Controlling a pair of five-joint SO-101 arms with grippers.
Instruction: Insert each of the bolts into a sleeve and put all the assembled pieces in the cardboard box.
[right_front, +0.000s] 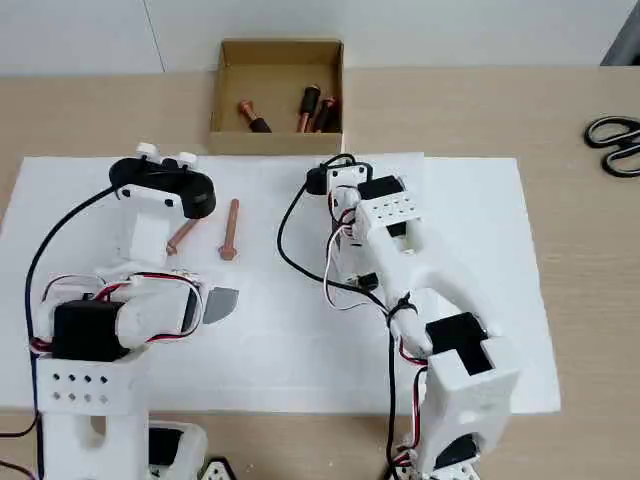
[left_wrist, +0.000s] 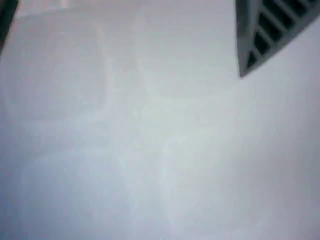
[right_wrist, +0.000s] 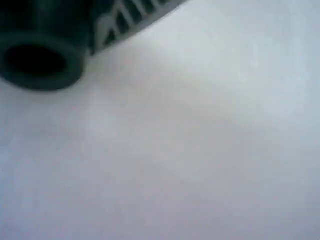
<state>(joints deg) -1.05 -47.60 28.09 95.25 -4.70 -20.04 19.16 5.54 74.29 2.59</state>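
Two bare bolts lie on the white sheet (right_front: 470, 300). One bolt (right_front: 231, 228) is out in the open, pointing roughly toward the cardboard box (right_front: 282, 46). The other bolt (right_front: 183, 236) is just beside it, angled, with one end tucked under the left arm (right_front: 150, 215) as seen from above.

A black sleeve (right_wrist: 40, 60) shows up close in the right wrist view, bore facing the camera, right next to a ribbed bit of that arm's jaws. I honestly can't tell if the jaws are clamped on it or if it's just sitting beside them. Same deal with the left arm's jaws: one ribbed piece over bare sheet, so no way to call wide or narrow.

The box already has what looks like three sleeved bolts (right_front: 308, 105) in it, so I'd guess we're a bit past halfway.

What worries me:
- The half-hidden bolt could get nudged and roll if the left arm swings without lifting first.
- The sleeve is round too, so an off-centre pinch could twist it and the bore won't line up.
- The right arm (right_front: 400, 235) sits near the same patch, so the two arms could bump.

The scissors (right_front: 615, 140) are well apart on the counter (right_front: 100, 100), so no issue there.
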